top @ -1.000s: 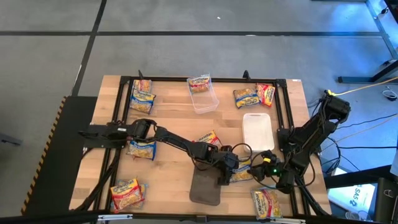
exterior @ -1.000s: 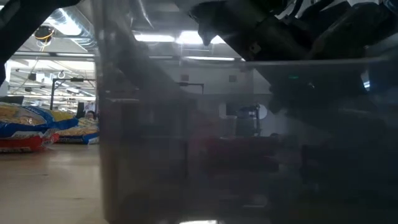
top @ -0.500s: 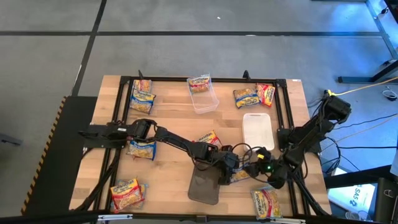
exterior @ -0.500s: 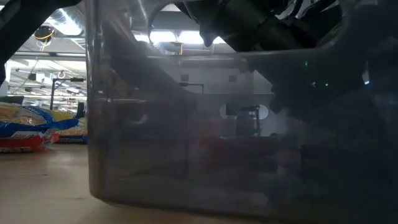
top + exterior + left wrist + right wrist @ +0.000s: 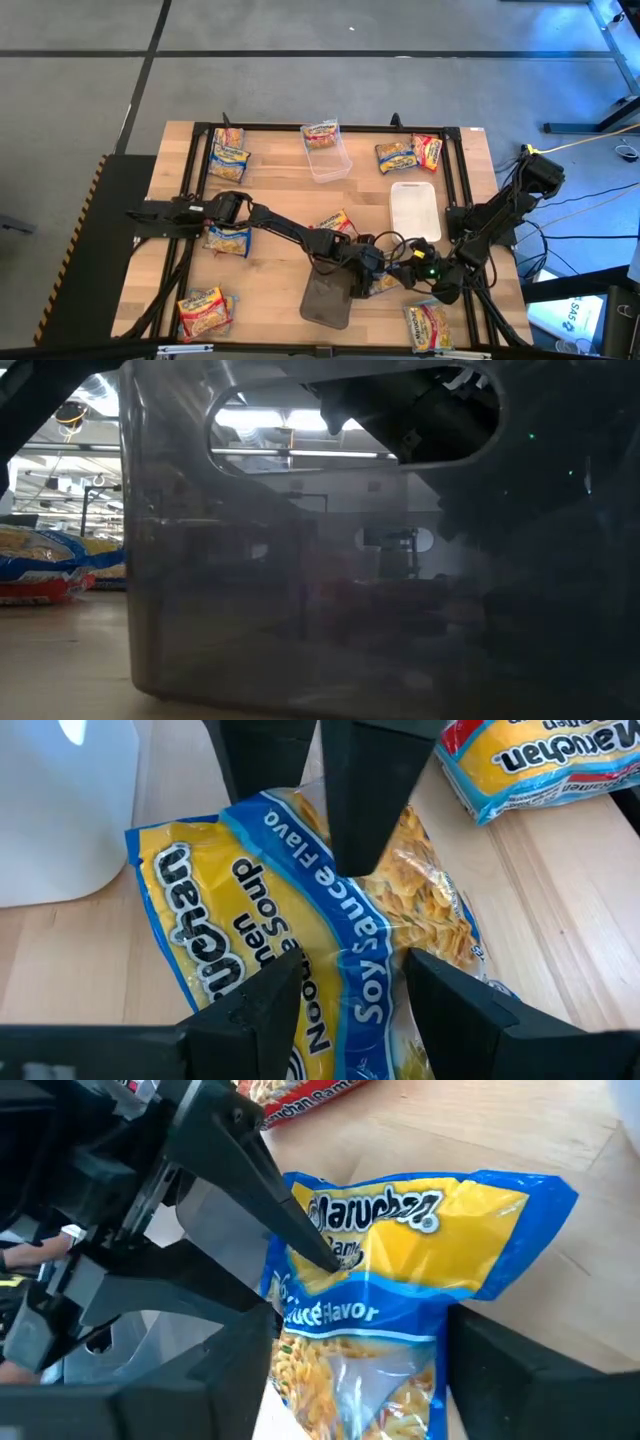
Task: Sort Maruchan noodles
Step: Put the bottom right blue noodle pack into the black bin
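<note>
The right claw (image 5: 398, 277) has slid in toward the blue-banded packet (image 5: 385, 281) beside the dark grey tray (image 5: 327, 303); both claws, left claw (image 5: 366, 270) included, straddle it spread. Only one should pinch.

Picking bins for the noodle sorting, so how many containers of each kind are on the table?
Clear plastic tub: 1
White rectangular tray: 1
Dark grey rectangular tray: 1
Total: 3
</note>
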`<state>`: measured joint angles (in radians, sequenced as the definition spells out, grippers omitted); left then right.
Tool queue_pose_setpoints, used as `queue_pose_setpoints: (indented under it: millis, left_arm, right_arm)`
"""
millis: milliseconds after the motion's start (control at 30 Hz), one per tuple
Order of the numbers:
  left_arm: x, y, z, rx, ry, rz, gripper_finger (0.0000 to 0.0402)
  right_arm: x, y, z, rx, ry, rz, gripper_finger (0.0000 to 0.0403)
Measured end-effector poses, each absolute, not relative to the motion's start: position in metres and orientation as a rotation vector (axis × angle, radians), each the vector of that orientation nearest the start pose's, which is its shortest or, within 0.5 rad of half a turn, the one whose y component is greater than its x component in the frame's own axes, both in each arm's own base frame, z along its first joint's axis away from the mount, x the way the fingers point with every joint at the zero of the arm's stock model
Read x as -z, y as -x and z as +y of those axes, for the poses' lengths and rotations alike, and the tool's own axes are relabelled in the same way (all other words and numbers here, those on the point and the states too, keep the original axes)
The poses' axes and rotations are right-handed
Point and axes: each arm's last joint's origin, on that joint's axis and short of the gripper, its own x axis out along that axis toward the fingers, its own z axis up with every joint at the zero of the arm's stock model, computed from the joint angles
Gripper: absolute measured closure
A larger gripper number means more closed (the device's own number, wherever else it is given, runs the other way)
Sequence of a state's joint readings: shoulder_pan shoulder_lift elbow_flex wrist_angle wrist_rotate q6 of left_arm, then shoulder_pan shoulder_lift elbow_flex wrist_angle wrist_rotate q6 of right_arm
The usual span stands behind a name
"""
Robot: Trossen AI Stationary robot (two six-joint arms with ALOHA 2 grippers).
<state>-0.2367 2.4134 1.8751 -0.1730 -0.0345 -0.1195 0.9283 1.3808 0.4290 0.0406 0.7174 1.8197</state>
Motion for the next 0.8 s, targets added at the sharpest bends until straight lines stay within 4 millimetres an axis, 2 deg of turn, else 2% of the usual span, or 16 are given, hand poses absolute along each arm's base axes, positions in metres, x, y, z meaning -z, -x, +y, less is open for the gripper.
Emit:
queue_pose_setpoints:
  millis: [200, 333, 467, 633, 800]
  left_arm:
    - [-0.142, -0.517, -0.124, 0.147, 0.016, 0.715, 0.0227]
    - [-0.142, -0.517, -0.124, 0.143, -0.006, 0.711, 0.0227]
    - [-0.143, -0.517, -0.124, 0.139, -0.007, 0.711, 0.0227]
    - [-0.154, -0.519, -0.126, 0.136, -0.021, 0.743, 0.0227]
    - [-0.184, -0.520, -0.125, 0.122, -0.036, 0.806, 0.0227]
  right_arm:
    - [-0.127, -0.145, 0.161, 0.365, -1.023, 0.558, 0.0280]
    - [-0.127, -0.144, 0.161, 0.359, -0.986, 0.566, 0.0333]
    - [-0.127, -0.144, 0.161, 0.348, -0.953, 0.569, 0.0348]
    - [-0.132, -0.147, 0.165, 0.313, -0.880, 0.582, 0.0348]
    - [-0.148, -0.151, 0.173, 0.265, -0.789, 0.631, 0.0349]
